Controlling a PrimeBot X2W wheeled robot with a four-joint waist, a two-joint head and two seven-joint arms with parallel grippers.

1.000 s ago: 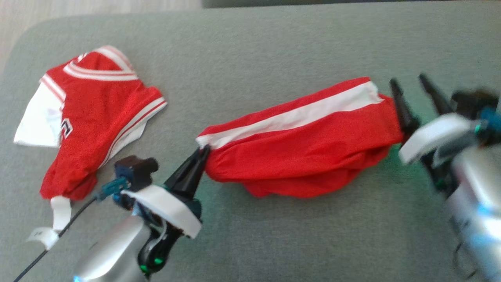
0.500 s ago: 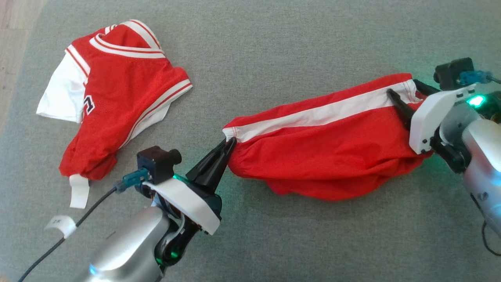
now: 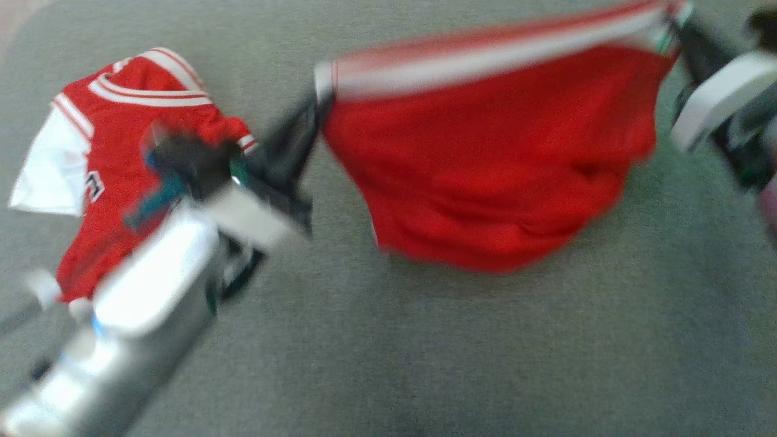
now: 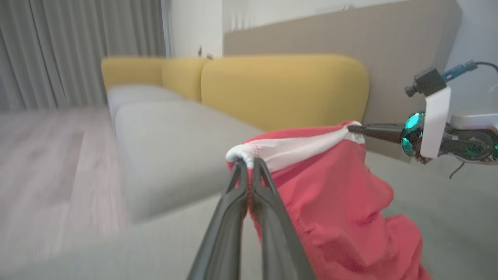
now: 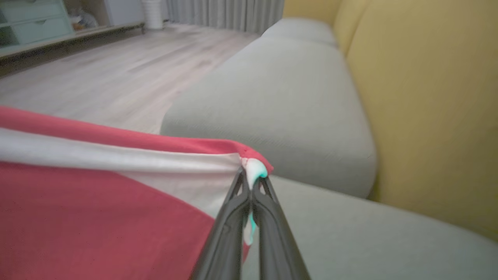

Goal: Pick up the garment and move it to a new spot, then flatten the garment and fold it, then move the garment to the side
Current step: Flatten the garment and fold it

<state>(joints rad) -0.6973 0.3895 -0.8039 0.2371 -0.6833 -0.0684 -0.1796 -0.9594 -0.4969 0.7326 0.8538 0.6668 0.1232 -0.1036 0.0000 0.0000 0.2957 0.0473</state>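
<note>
Fingers of the left gripper (image 4: 248, 165) are clenched on one corner of a pair of red shorts (image 4: 330, 202), pinching the bunched end of the white stripe (image 4: 295, 149) that runs along the top edge. In the head view this left gripper (image 3: 317, 114) is blurred, at the shorts' left end. The right gripper (image 5: 252, 177) is likewise clamped tight, its two dark fingers nipping the opposite corner, where the white band folds over the tips. From the left wrist the right gripper (image 4: 352, 127) reaches in from the side and meets the far end of the stripe.

Between the two, the shorts (image 3: 485, 164) hang stretched along the top edge, the red cloth sagging in loose folds toward the grey seat cushion (image 3: 485, 352). Whether the lowest fold touches the cushion I cannot tell.

Farther left on the same cushion lies a crumpled red and white jersey (image 3: 124, 124), well apart from the shorts. Beyond the seat stand yellow backrests (image 4: 284, 89), then a pale wooden floor (image 5: 97, 81) and a grey curtain (image 4: 78, 50).
</note>
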